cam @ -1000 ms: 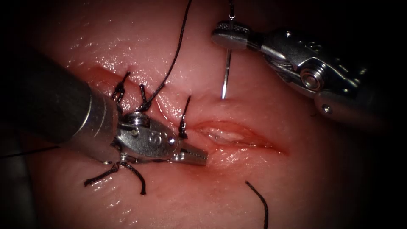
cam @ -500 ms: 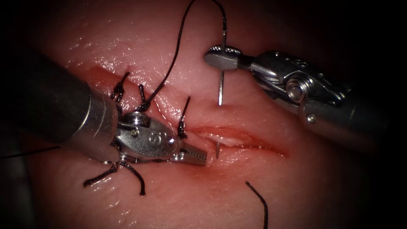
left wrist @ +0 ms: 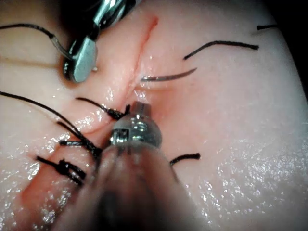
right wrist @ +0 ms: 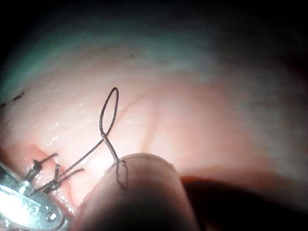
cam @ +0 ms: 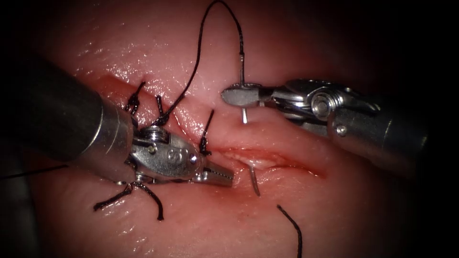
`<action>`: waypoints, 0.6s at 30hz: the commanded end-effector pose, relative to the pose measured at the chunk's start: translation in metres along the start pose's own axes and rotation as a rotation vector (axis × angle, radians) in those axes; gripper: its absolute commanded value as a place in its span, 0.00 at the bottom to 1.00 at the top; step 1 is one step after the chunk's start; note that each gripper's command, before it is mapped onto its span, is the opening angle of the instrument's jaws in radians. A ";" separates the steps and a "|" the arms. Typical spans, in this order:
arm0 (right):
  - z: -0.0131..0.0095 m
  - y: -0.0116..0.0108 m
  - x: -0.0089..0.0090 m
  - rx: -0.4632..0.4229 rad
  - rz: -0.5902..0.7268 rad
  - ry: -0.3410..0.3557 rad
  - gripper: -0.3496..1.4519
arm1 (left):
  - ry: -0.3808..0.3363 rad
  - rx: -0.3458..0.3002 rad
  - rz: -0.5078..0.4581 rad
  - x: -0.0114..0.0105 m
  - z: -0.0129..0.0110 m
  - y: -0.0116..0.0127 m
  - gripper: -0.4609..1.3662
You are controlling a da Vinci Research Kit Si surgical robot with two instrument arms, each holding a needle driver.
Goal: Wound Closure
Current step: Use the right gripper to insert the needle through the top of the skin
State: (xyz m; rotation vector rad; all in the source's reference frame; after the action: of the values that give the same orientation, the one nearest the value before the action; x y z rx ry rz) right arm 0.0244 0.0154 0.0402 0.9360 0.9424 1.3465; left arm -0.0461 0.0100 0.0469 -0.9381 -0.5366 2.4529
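My right tool (cam: 230,94) is shut on the curved needle (cam: 241,71) near its tail, just above the cut (cam: 267,155) in the tissue (cam: 306,210). The needle enters the tissue below those jaws and passes under the cut's upper lip. Its tip (cam: 253,179) comes out at the cut's lower lip, also seen as the needle tip (left wrist: 168,76). Black thread (cam: 198,57) arcs from the needle's tail down to a knot. My left tool (cam: 224,177) rests shut at the lower lip, left of the needle tip, holding nothing I can see.
Tied stitches (cam: 135,102) with short black ends (cam: 206,138) close the cut's left part. A loose cut end of thread (cam: 291,224) lies on the tissue below the cut. The thread loop (right wrist: 108,115) rises beside the right shaft.
The right tool moved down and left and turned, driving the needle into the tissue. The tip came out at the cut's lower lip. The left tool stayed still.
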 end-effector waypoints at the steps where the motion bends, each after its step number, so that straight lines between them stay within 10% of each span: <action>1: -0.0002 0.0000 -0.0001 -0.028 0.009 -0.008 0.00 | 0.000 -0.010 0.000 0.0000 0.0000 0.0000 0.06; 18: -0.0001 -0.0005 -0.0029 0.040 0.127 -0.110 0.00 | 0.000 -0.013 -0.002 0.0004 -0.0002 -0.0002 0.06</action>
State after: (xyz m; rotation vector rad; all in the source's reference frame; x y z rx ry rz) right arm 0.0245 0.0119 0.0398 1.1162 0.8422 1.3700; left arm -0.0462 0.0104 0.0467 -0.9355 -0.5425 2.4528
